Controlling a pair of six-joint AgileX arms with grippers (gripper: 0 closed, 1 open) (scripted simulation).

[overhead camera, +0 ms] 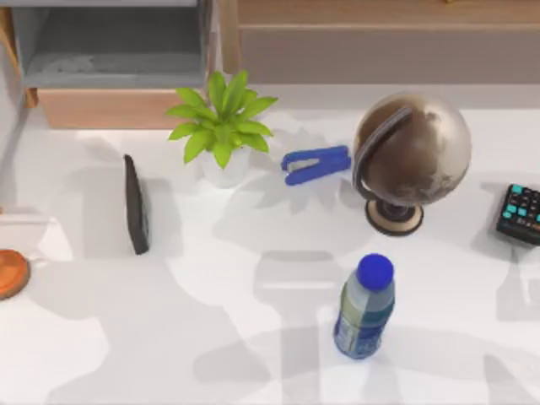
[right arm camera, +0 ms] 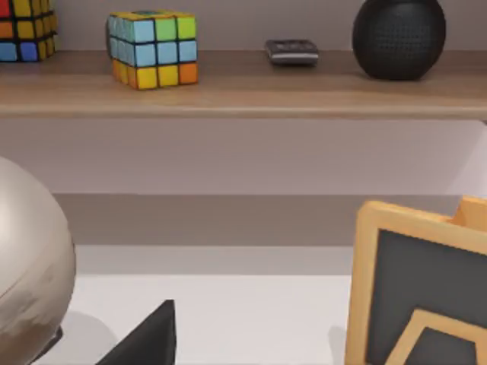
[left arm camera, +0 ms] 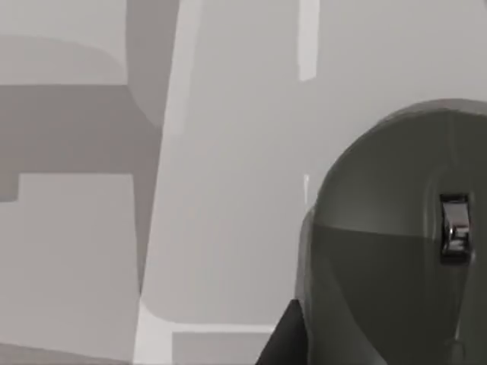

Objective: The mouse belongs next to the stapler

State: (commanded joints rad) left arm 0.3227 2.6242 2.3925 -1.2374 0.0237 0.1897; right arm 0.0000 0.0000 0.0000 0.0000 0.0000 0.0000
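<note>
You find the stapler (overhead camera: pixel 316 164) lying flat on the white bench (overhead camera: pixel 253 354) towards the back, between the potted plant (overhead camera: pixel 221 122) on its left and the brown globe (overhead camera: pixel 411 152) on its right. It is close to both, and its open wedge end points towards the plant.

The mouse (left arm camera: pixel 388 243) is in your left wrist view. It is a dark grey, rounded body with a silver scroll wheel (left arm camera: pixel 454 228), very close to the camera and seen against the pale bench surface. A dark wedge of the left claw (left arm camera: pixel 283 344) sits right beside the mouse's edge. You cannot tell whether that claw is spread, pressed together or pinching the mouse.

In your right wrist view a dark piece of the right claw (right arm camera: pixel 144 338) juts in low, with the globe's pale curve beside it and a wood-framed dark board (right arm camera: pixel 418 289) on the other side. Again, you cannot tell its state. Beyond it a wooden shelf (right arm camera: pixel 243 84) carries a coloured puzzle cube (right arm camera: pixel 152 48), a small dark device (right arm camera: pixel 292 51) and a black textured ball (right arm camera: pixel 398 36).

Elsewhere on the bench from above:
- A blue-capped bottle (overhead camera: pixel 364 308) stands in front of the globe, well apart from the stapler.
- A thin dark slab (overhead camera: pixel 136 204) stands on edge at the left.
- An orange-brown disc (overhead camera: pixel 10 274) sits at the left edge.
- A dark keypad with teal keys (overhead camera: pixel 521 213) sits at the right edge.
</note>
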